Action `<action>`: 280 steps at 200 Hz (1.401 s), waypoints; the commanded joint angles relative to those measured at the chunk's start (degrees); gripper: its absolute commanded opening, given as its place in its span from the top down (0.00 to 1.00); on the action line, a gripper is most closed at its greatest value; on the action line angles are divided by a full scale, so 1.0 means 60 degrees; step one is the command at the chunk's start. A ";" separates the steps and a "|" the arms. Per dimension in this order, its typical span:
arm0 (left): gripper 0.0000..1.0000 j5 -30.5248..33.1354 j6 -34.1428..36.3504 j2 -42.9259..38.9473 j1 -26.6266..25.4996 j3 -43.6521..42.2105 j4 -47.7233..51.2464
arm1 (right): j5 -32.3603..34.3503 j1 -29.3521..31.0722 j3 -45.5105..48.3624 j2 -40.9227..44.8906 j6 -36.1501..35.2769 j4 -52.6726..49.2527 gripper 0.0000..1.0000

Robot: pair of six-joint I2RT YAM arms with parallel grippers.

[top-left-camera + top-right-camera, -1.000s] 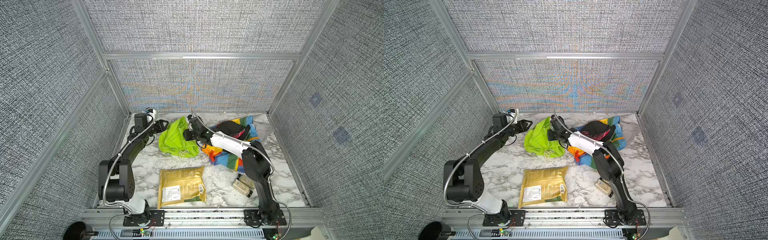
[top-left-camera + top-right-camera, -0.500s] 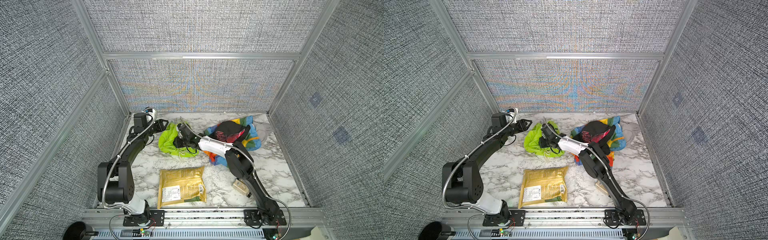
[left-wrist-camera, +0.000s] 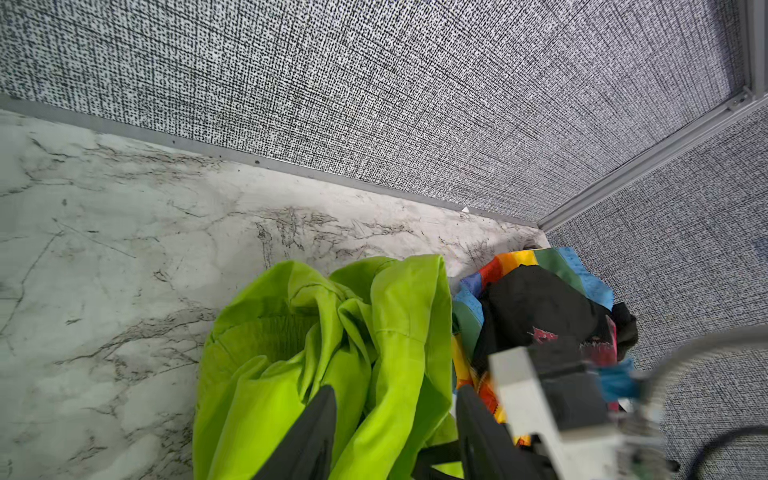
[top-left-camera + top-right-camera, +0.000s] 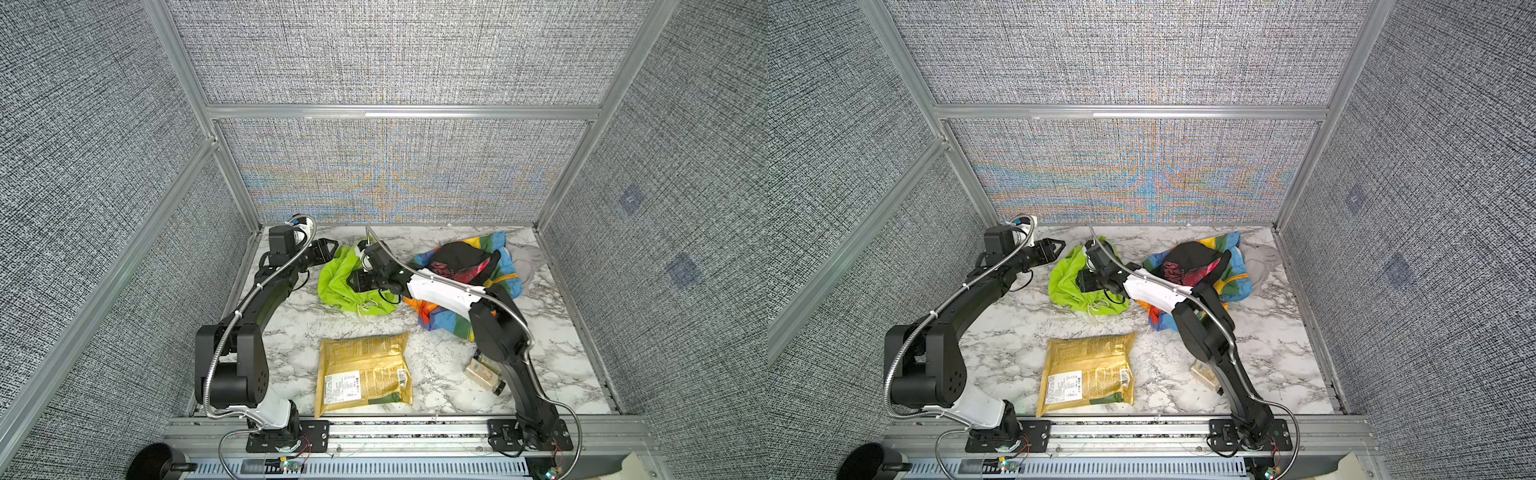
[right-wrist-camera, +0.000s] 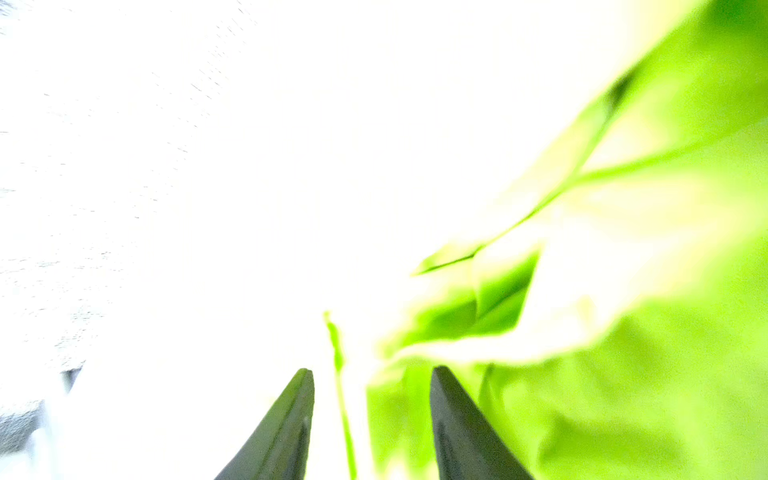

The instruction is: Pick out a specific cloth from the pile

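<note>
In both top views the right hand [image 4: 358,281], fingers spread, has reached onto the cloth [image 4: 337,279].

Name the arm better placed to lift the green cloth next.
Probably the right: its claw is open directly over the green cloth. The left claw is open too, but only at its far edge.

Open marble table [image 4: 291,332] runs bare along the left of the lime-green cloth [image 4: 336,282], a clear lane there. The right arm [image 4: 440,293] lies across the middle, blocking passage between the cloth and the pile [image 4: 465,266]. The yellow packet [image 4: 363,368] fills the near centre; a small bottle [image 4: 484,372] sits beside the right arm's base link.
</note>
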State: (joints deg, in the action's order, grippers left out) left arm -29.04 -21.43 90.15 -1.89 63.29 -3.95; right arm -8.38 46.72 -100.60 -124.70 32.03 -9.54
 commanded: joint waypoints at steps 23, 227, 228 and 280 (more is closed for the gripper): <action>0.45 0.0883 0.0711 0.0005 -0.0561 0.0058 0.0175 | 0.0403 -0.0149 0.1838 0.2358 -0.0949 0.1046 0.30; 0.35 0.4323 0.0822 0.4322 -0.2829 0.3520 0.3376 | 0.1857 -0.2103 0.8862 1.0544 -0.1632 0.1301 0.01; 0.35 0.4296 0.0805 0.4338 -0.2824 0.3517 0.3357 | 0.1862 -0.2103 0.8873 1.0566 -0.1640 0.1292 0.01; 0.37 0.3944 0.0195 0.5077 -0.2878 0.2457 0.2216 | 0.1785 -0.2490 0.9344 1.1114 -0.1687 0.1141 0.01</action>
State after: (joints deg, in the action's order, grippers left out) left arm -3.16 -17.43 119.02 -19.05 81.30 10.83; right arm 2.59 32.56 -45.36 -58.78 22.46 -2.50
